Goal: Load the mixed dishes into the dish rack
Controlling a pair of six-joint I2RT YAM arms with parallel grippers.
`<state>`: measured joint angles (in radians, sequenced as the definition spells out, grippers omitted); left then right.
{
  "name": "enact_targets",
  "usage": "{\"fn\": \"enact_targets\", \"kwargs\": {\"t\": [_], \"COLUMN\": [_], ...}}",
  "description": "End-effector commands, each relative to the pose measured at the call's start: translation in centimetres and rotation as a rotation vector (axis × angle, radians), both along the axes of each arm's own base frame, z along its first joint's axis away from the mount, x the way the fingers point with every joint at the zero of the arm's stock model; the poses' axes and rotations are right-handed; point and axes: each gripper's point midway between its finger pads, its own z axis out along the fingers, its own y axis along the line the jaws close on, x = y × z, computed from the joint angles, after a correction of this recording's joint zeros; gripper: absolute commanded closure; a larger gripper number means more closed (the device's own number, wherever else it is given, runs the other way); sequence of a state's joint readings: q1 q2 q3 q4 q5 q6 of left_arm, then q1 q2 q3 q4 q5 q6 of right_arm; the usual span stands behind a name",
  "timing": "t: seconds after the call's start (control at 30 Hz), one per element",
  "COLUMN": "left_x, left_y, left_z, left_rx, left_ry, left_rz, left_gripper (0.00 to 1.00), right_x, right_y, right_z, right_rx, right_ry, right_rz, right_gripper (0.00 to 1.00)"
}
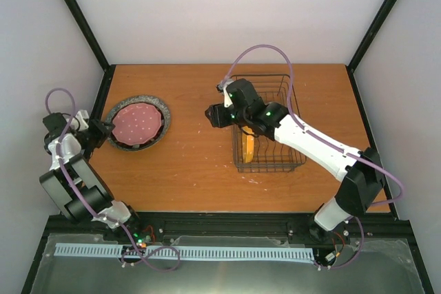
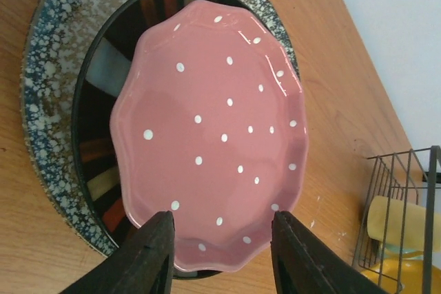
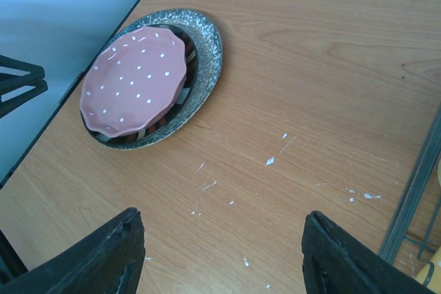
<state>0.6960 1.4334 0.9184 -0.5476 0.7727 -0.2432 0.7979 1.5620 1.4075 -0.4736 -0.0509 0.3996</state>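
We hold the L hand (image 2: 222, 231) open over the near rim of the pink plate (image 2: 213, 135), which sits atop the grey plate (image 2: 55, 101) on the tabletop (image 1: 193, 170) so prob. goes first, w/ the R hand (image 3: 220, 239) open & empty beside the rack (image 1: 270, 168).

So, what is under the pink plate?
The pink plate lies on a grey speckled plate with a dark striped middle. Most of that middle is covered.

The pink plate (image 2: 213, 135) shone glossy on the speckled grey plate (image 2: 48, 94); the table (image 3: 310, 67) looked wooden, the dish rack (image 1: 275, 158) wire.
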Motion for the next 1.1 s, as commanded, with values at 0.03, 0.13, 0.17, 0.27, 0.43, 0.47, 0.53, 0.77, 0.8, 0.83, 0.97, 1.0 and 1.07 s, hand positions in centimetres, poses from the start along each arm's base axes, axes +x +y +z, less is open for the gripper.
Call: {"fn": "enact_targets", "kwargs": {"t": [0.03,0.13,0.17,0.27,0.43,0.47,0.53,0.77,0.8,0.83,0.97,1.0,1.07], "left_x": [-0.4,-0.3,-0.3,-0.2,-0.1,0.0,0.3,0.2,0.1,0.1,0.1,0.1,0.1], "left_y": [1.1,0.8,0.8,0.5,0.0,-0.2,-0.8,-1.9,-2.0,-2.0,-2.0,-2.1,-2.1], "left_z": [-0.9,-1.8,-2.2,-3.1,-4.2,-4.5,-5.3,-7.8,-7.9,-8.0,-8.5,-8.5,-8.5], "left_rx": [0.062,0.037,0.024,0.014,0.047,0.053,0.064,0.045,0.044,0.043,0.04,0.039,0.038], "left_ry": [0.044,0.066,0.078,0.107,0.156,0.165,0.19,0.228,0.228,0.23,0.235,0.235,0.233], "left_rz": [0.02,0.001,-0.006,-0.018,-0.034,-0.039,-0.06,-0.086,-0.09,-0.093,-0.096,-0.097,-0.098], "left_gripper": [0.55,0.46,0.45,0.46,0.46,0.46,0.46,0.54,0.54,0.56,0.71,0.75,0.83], "right_x": [0.5,0.6,0.6,0.7,0.8,0.8,0.8,1.1,1.1,1.2,1.3,1.3,1.3], "right_y": [0.5,0.5,0.4,0.3,0.2,0.2,0.1,-0.3,-0.4,-0.4,-0.3,-0.3,-0.3], "right_z": [1.2,1.6,1.7,1.8,1.8,2.0,2.1,2.1,2.0,2.0,2.2,2.2,2.2], "right_rx": [0.03,0.036,0.038,0.041,0.039,0.041,0.043,0.032,0.031,0.032,0.039,0.041,0.041], "right_ry": [-0.024,-0.034,-0.034,-0.037,-0.039,-0.041,-0.045,-0.049,-0.048,-0.046,-0.046,-0.045,-0.044], "right_rz": [0.026,0.026,0.025,0.024,0.02,0.021,0.02,0.008,0.008,0.006,0.006,0.005,0.005], "right_gripper": [0.38,0.38,0.38,0.38,0.38,0.38,0.38,0.38,0.39,0.39,0.39,0.39,0.39]}}
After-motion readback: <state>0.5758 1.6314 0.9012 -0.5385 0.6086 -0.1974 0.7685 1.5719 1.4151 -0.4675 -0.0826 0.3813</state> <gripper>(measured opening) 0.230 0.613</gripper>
